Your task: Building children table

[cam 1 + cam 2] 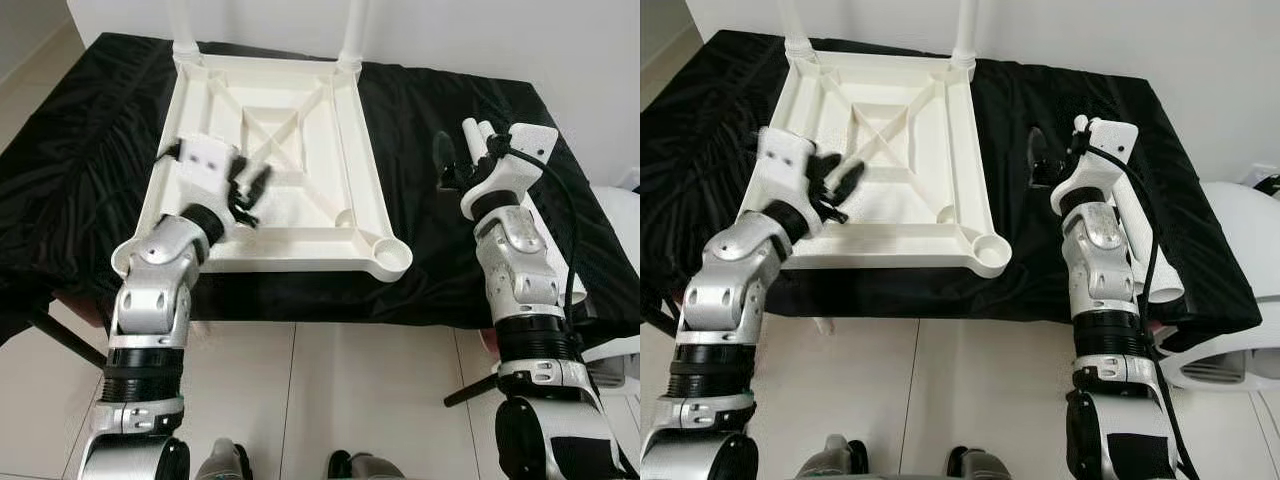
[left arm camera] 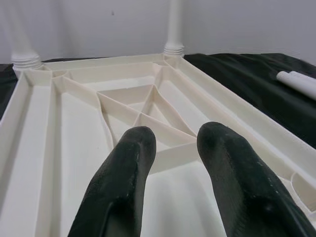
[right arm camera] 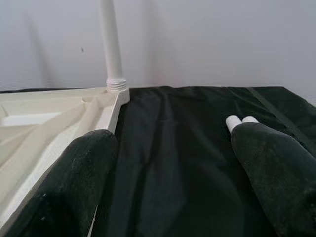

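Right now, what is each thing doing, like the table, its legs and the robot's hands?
Tabletop: upside down on the black cloth.
Screwed-in legs: two, upright at the far corners.
Loose legs: lying on the cloth.
Left gripper: open, above the tabletop.
Right gripper: open, above the cloth.

Smooth cream plastic tabletop [image 1: 270, 170]; creased matt black cloth [image 1: 90, 160]; glossy floor tiles [image 1: 370, 400]; silver metal arms.
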Motion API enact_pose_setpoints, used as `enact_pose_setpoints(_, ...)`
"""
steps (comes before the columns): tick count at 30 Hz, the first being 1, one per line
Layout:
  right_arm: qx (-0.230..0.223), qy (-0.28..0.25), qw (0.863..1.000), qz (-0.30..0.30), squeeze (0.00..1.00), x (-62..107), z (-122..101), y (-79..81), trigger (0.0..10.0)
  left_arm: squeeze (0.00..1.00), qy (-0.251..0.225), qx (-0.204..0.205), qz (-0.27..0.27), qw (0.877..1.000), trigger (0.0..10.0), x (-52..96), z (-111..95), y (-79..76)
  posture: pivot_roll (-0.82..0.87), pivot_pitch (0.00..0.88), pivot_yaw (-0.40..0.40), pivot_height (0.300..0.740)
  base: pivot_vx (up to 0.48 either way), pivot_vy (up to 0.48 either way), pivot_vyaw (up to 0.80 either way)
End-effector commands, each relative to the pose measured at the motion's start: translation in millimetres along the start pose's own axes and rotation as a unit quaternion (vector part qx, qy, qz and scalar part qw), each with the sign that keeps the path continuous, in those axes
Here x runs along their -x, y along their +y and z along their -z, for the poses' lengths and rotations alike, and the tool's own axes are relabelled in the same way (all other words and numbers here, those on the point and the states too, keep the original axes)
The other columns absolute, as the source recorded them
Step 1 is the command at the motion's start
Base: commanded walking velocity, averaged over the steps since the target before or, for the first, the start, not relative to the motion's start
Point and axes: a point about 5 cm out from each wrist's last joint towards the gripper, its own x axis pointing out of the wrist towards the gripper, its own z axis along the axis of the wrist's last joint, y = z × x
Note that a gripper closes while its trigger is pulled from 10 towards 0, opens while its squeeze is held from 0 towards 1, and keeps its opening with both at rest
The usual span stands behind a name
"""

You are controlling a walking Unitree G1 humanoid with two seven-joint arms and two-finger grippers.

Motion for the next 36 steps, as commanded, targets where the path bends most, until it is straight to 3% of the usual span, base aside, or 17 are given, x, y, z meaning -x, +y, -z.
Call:
enact_pose_setpoints(1, 0.006, -0.01, 1.0, -0.001, 0.0, 5.4, 4, 1.9, 10.0, 0.0, 0.0, 0.005, 0.004, 1.0, 10.0, 1.6, 3, -2.0, 0.0, 0.103, -0.04, 0.74, 0.0, 0.0, 0.0)
enact_pose_setpoints(4, 0.028, -0.041, 0.999, -0.019, 0.0, 20.2, 8, 11.7, 10.0, 0.0, -0.01, 0.006, 0.002, 1.0, 10.0, 9.8, 5, -2.6, 0.0, 0.097, -0.04, 0.74, 0.0, 0.0, 0.0)
enact_pose_setpoints(7, 0.024, -0.046, 0.998, -0.037, 0.0, 29.8, 13, 20.0, 10.0, 0.0, -0.01, 0.015, -0.001, 1.0, 10.0, 15.1, 9, -3.1, 0.01, 0.091, -0.041, 0.74, 0.0, 0.0, 0.0)
enact_pose_setpoints(10, 0.018, -0.026, 0.999, -0.023, 0.0, 40.1, 24, 22.7, 10.0, 0.0, 0.001, 0.02, -0.038, 0.999, 10.0, 23.3, 16, -0.4, 0.01, 0.077, -0.046, 0.74, 0.0, 0.0, 0.0)
enact_pose_setpoints(20, 0.021, -0.006, 1.0, 0.004, 0.0, 42.6, 32, 18.5, 10.0, 0.0, 0.028, -0.004, -0.042, 0.999, 10.0, 28.9, 28, -7.0, 0.01, 0.068, -0.045, 0.74, 0.0, 0.0, 0.0)
enact_pose_setpoints(23, 0.053, 0.018, 0.997, 0.054, 0.0, 38.6, 35, -0.7, 10.0, 0.0, 0.041, -0.022, -0.003, 0.999, 10.0, 29.4, 32, -26.9, 0.0, 0.07, -0.046, 0.74, 0.0, 0.0, 0.0)
enact_pose_setpoints(25, 0.058, 0.022, 0.996, 0.068, 0.0, 38.0, 35, -5.7, 10.0, 0.0, 0.042, -0.021, 0.004, 0.999, 10.0, 29.4, 32, -30.2, 0.0, 0.07, -0.046, 0.74, 0.0, 0.0, 0.0)
enact_pose_setpoints(28, 0.077, 0.038, 0.989, 0.124, 0.0, 34.6, 35, -32.6, 10.0, 0.0, 0.049, -0.032, 0.032, 0.998, 10.0, 28.2, 29, -38.8, 0.0, 0.069, -0.05, 0.74, 0.0, 0.0, 0.0)
enact_pose_setpoints(36, 0.085, 0.046, 0.987, 0.13, 0.0, 34.1, 36, -40.0, 10.0, 0.0, 0.06, -0.043, 0.026, 0.997, 10.0, 30.2, 32, -34.3, 0.0, 0.057, -0.05, 0.74, 0.0, 0.0, 0.0)
